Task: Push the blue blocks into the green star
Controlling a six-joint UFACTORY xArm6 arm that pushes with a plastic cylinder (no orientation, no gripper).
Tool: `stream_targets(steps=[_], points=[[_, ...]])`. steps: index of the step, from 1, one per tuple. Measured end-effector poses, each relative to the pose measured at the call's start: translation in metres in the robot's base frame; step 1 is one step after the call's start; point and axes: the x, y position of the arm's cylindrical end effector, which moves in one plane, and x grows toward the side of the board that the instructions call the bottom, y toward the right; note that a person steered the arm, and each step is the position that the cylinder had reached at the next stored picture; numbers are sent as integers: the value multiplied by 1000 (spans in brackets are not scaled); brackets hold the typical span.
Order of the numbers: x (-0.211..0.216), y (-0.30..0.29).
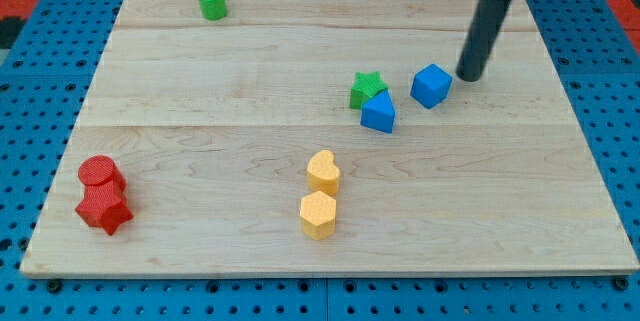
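The green star (367, 88) lies right of the board's centre. A blue block with a sloped top (378, 113) touches the star at its lower right. A blue cube (431, 85) sits apart to the star's right, with a small gap between them. My tip (467, 76) rests on the board just right of the blue cube, close to its upper right side; whether it touches is unclear. The dark rod rises from there to the view's top right.
A green cylinder (211, 2) stands near the top edge at left. A yellow heart (323, 172) and a yellow hexagon (318, 214) sit below centre. A red cylinder (100, 174) and a red star (104, 207) sit at the bottom left.
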Motion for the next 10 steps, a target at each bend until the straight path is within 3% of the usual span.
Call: stream_targets(steps=[1,7,10], points=[[33,-23],[36,-43],[68,-18]])
